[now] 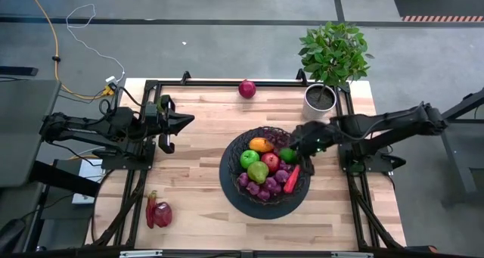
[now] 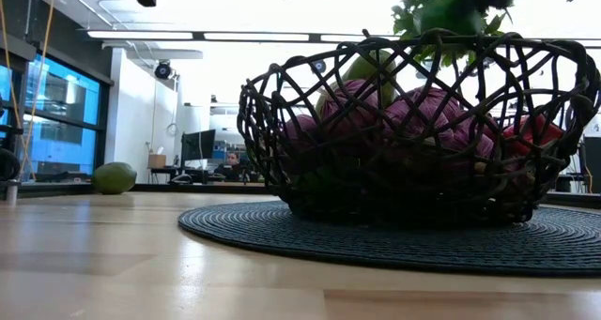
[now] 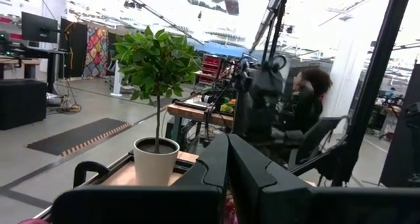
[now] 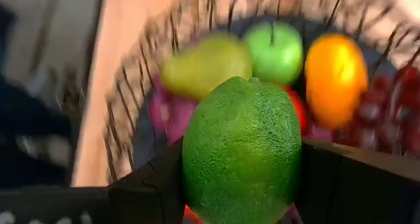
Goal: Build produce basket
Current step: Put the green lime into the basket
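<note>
The black woven wire basket [image 1: 231,184] [image 2: 272,123] stands on a dark round mat. It holds a green apple [image 1: 249,158], a pear [image 1: 258,172], an orange-yellow fruit [image 1: 261,144], a red apple, purple grapes [image 1: 265,188] and a red pepper [image 1: 292,179]. My right gripper [image 1: 292,153] [image 4: 239,168] is over the basket's far right part, shut on a lime [image 1: 287,155] [image 4: 243,145]. My left gripper [image 1: 181,122] [image 3: 228,175] waits shut above the table's left side. My right gripper pinches the lime between its two fingers [image 4: 147,184], one on each side of its middle [image 4: 197,158]. The fingers come from the table's right side, slanting down. The lime is lifted clear above the fruit in the basket.
A dark red round fruit [image 1: 246,88] lies near the far edge. A red pepper [image 1: 151,210] and a red round fruit [image 1: 162,213] lie at the near left. A potted plant [image 1: 321,97] [image 3: 156,159] stands at the far right corner. A green fruit [image 2: 114,177] lies on the table.
</note>
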Available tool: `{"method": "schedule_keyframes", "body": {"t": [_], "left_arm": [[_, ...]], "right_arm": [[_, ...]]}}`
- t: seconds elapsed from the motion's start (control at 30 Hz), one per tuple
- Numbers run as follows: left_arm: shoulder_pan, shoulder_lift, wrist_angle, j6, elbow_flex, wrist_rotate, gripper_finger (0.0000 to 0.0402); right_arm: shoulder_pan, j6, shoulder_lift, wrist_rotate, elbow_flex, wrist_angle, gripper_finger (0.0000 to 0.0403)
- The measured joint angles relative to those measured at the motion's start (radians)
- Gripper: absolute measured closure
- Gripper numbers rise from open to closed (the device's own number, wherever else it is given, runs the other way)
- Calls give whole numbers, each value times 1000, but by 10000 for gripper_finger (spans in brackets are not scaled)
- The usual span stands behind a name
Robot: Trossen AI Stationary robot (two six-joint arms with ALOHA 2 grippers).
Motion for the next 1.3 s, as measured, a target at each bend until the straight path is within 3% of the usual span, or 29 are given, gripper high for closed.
{"method": "schedule_keyframes", "body": {"t": [0.37, 0.6, 0.83, 1.07, 1.3], "left_arm": [[0, 0, 0, 7, 0, -6, 401], [0, 0, 0, -1, 0, -6, 401], [0, 0, 0, -2, 0, -6, 401], [0, 0, 0, -4, 0, -6, 401], [0, 0, 0, -13, 0, -6, 401]], "right_arm": [[73, -502, 111, 27, 1, -172, 215], [76, -686, 215, 62, 1, -201, 215], [76, -682, 238, 88, 1, -217, 215], [76, -558, 237, 219, 1, -254, 215], [76, -595, 237, 170, 1, -257, 213]]}}
